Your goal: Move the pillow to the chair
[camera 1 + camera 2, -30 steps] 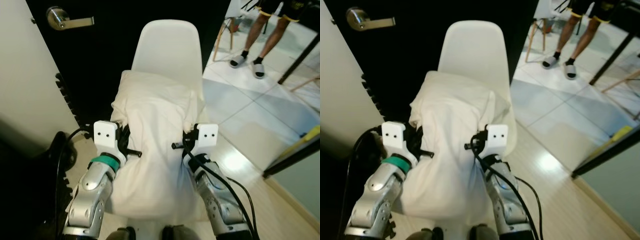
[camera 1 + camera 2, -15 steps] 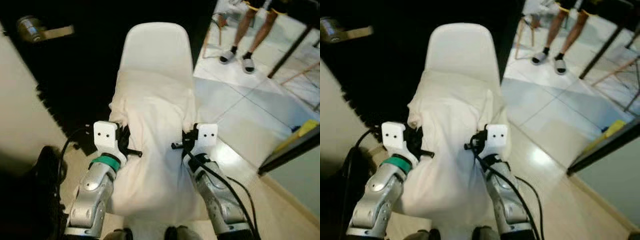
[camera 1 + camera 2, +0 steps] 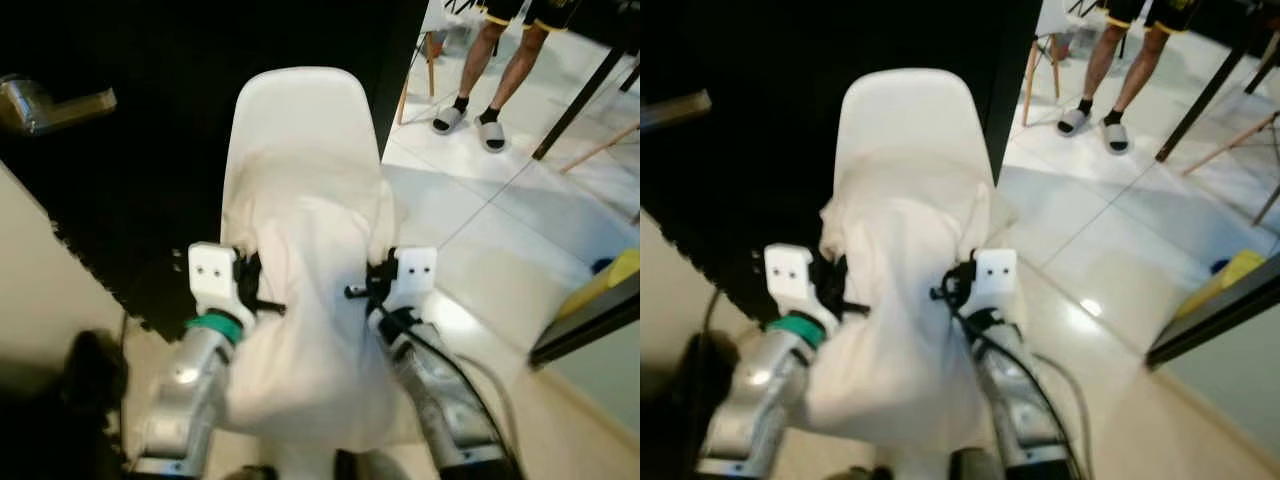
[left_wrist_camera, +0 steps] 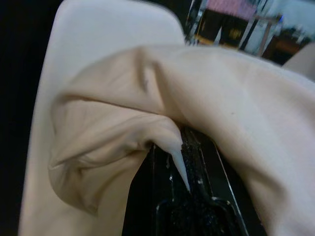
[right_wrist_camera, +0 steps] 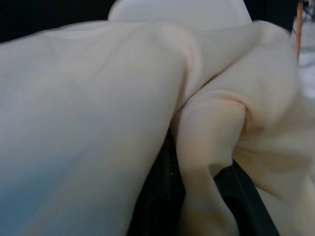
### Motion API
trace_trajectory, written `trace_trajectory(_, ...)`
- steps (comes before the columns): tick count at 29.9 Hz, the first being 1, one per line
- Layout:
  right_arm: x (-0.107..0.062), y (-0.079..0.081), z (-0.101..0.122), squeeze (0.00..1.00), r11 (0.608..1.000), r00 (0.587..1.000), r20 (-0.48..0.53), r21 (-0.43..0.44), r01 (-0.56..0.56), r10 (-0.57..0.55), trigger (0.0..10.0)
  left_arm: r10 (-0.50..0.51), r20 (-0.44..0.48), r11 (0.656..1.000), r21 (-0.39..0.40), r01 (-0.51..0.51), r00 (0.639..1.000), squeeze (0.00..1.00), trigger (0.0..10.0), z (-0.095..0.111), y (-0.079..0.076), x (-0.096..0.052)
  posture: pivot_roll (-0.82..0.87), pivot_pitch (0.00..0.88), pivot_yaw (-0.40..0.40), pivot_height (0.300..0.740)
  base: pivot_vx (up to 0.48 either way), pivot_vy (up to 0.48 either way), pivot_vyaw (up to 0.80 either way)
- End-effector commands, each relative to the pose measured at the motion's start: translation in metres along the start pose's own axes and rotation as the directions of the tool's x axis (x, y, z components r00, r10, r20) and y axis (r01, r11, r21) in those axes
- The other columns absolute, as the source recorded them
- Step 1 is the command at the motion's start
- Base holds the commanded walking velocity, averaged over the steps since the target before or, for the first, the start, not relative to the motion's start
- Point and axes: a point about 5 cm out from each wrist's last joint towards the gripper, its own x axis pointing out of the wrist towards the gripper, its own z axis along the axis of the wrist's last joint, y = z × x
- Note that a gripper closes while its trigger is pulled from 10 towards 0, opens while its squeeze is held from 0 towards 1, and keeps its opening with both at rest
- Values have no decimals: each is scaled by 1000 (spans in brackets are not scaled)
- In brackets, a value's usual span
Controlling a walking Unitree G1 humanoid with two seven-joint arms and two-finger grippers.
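Observation:
A cream-white pillow (image 3: 305, 300) lies lengthwise before me over the seat of a white plastic shell chair (image 3: 298, 105), its far end against the backrest. My left gripper (image 3: 256, 290) is shut on the pillow's left side, and in the left wrist view its black fingers (image 4: 173, 196) pinch a fold of fabric (image 4: 123, 128). My right gripper (image 3: 372, 288) is shut on the right side. In the right wrist view the cloth (image 5: 211, 128) bunches over a black finger (image 5: 162, 191). The chair seat is hidden under the pillow.
A black door (image 3: 150, 150) with a metal lever handle (image 3: 45, 100) stands behind the chair, and a cream wall (image 3: 50, 290) is at the left. On the glossy tiled floor (image 3: 480, 210) to the right stand a person's legs (image 3: 482, 70), a black table leg (image 3: 585, 85) and wooden chair legs (image 3: 600, 155).
The whole view has shifted, with the door handle sliding left and the picture blurring, so the camera has moved. Both grippers keep the same hold on the pillow.

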Motion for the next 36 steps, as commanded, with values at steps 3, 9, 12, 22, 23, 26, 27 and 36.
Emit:
trace_trajectory(3, 5, 27, 8, 0, 994, 994, 43, 14, -106, 105, 10000, -82, 29, 997, -1, 82, 996, 0, 10000, 5, -14, 2, -19, 88, 40, 740, 300, 0, 0)
trace_trajectory(9, 4, 26, 3, 0, 994, 994, 19, 23, -106, 105, 10000, -90, 27, 996, 2, 90, 996, 0, 10000, 5, -15, 2, -18, 90, 40, 740, 0, 0, 0)
trace_trajectory(12, 3, 26, 0, 0, 994, 994, 8, 28, -106, 106, 10000, -91, 26, 996, 3, 91, 996, 0, 10000, 4, -15, 2, -17, 89, 40, 740, 0, 0, 0)
trace_trajectory(22, 2, 27, -2, 0, 992, 993, -2, 39, -117, 117, 10000, -95, 26, 996, 2, 95, 995, 0, 10000, 4, -15, 1, -17, 82, 39, 715, 0, 0, 0)
trace_trajectory(23, 2, 28, -2, 0, 992, 993, -3, 39, -117, 118, 10000, -95, 26, 995, 3, 95, 995, 0, 10000, 4, -15, 1, -17, 82, 39, 710, 0, 0, 0)
trace_trajectory(26, 2, 28, -2, 0, 992, 993, -4, 39, -118, 119, 10000, -96, 26, 995, 4, 96, 995, 0, 10000, 4, -15, 0, -17, 80, 39, 700, 0, 0, 0)
trace_trajectory(27, 2, 28, -2, 0, 992, 993, -5, 39, -119, 119, 10000, -96, 25, 995, 4, 96, 995, 0, 10000, 4, -15, 0, -17, 79, 39, 695, 0, 0, 0)
trace_trajectory(36, 1, 27, -4, 0, 992, 993, -12, 39, -118, 118, 10000, -96, 21, 995, 5, 96, 995, 0, 10000, 2, -14, 0, -16, 75, 40, 660, 0, 0, 0)
